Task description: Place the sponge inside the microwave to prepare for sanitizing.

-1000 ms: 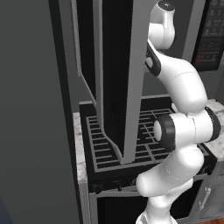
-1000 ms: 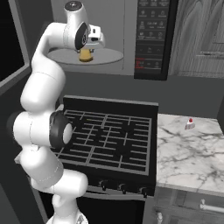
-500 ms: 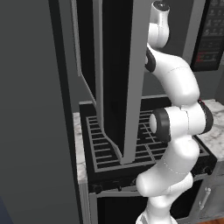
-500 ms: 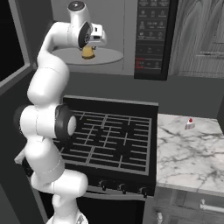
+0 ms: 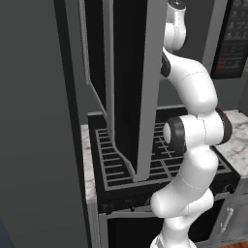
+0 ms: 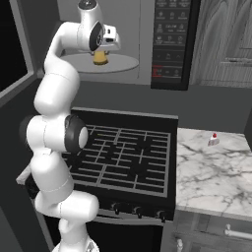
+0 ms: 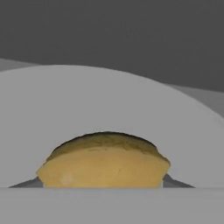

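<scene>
The sponge [image 6: 101, 57] was held between the fingers of the gripper [image 6: 102, 55], which were pinched onto its sides; in the hand view the sponge [image 7: 103, 161] was seen between the two tips, just above the turntable [image 7: 109, 105]. It was carried inside the microwave [image 6: 170, 44] cavity, over the pale turntable [image 6: 123, 64]; whether it touched the plate could not be told. The door [image 5: 131, 87] was swung wide open. Below, the stove [image 6: 123, 157] was seen, and to its right a marble counter [image 6: 211, 172] on which a small red-topped wedge of cake was stood.
</scene>
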